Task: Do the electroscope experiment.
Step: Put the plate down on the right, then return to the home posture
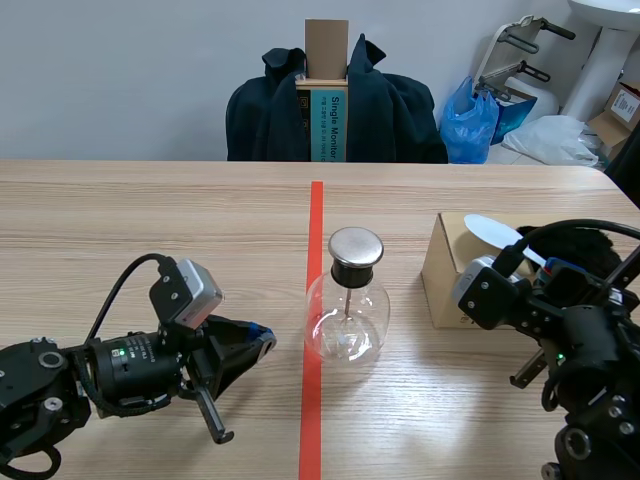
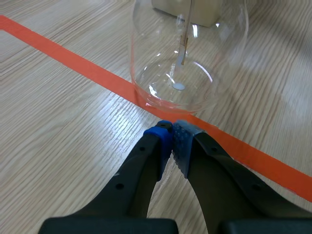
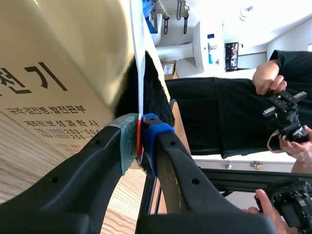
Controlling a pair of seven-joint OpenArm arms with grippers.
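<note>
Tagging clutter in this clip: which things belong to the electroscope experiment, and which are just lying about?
In the job: glass electroscope; white paddle clamped in the right gripper; cardboard box; black fur by the box; left gripper, shut on nothing beside the electroscope.
Lying about: dark jacket; blue bag; upright box.

Beyond the far edge of the light wooden table point(image 1: 150, 220), a plain pale wall point(image 1: 120, 70). At the middle of that edge, a dark jacket point(image 1: 390, 110) draped around an upright box point(image 1: 326, 50). Past the far right corner, a blue plastic bag point(image 1: 470, 120), a white pedestal point(image 1: 605, 60), cardboard boxes point(image 1: 618, 112).
</note>
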